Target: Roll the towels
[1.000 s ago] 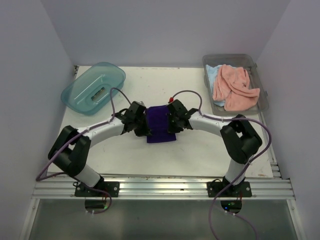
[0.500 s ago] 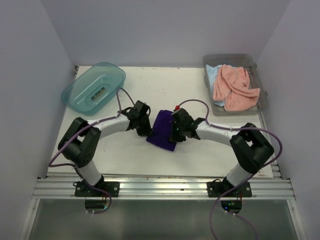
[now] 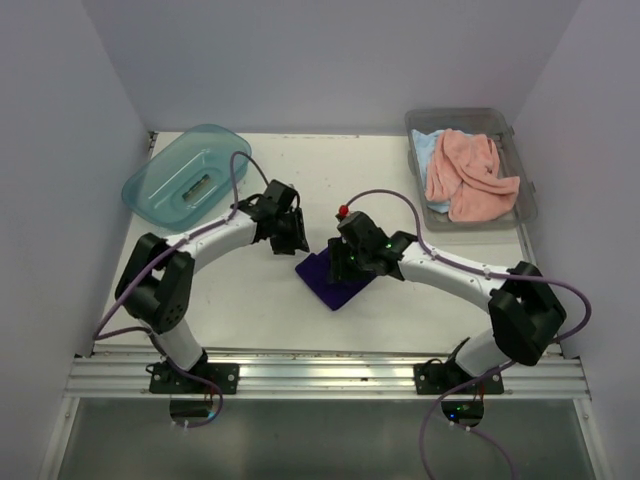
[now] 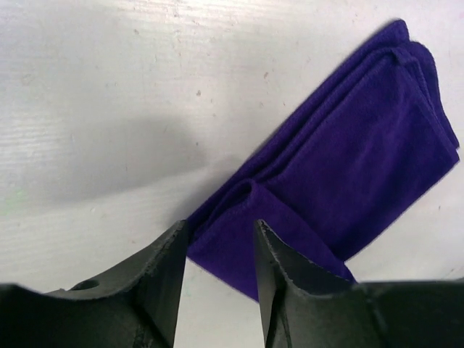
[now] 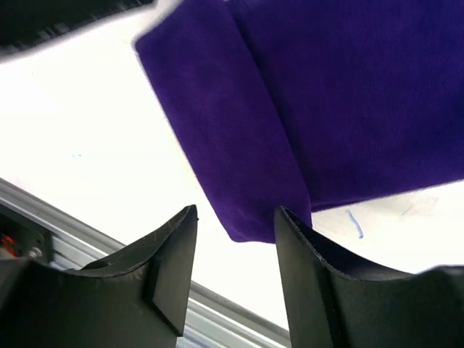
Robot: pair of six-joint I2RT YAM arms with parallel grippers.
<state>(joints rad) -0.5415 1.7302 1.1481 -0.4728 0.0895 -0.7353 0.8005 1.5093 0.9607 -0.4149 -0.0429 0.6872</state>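
The dark purple towel (image 3: 330,286) lies folded on the worktop (image 3: 320,170) at centre frame. Both pincers are parted and grip nothing: the left pincer (image 4: 217,233) is by the towel's upper-left corner, and the right pincer (image 5: 235,217) is over its upper-right part. The salmon pink towel (image 3: 465,178) and the light blue towel (image 3: 424,148) lie in the grey bin (image 3: 527,205) at upper right.

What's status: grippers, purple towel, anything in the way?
Left gripper open, right gripper open, both empty. Purple towel folded on table, not rolled. Pink towel, blue towel in grey bin. Nothing blocking.
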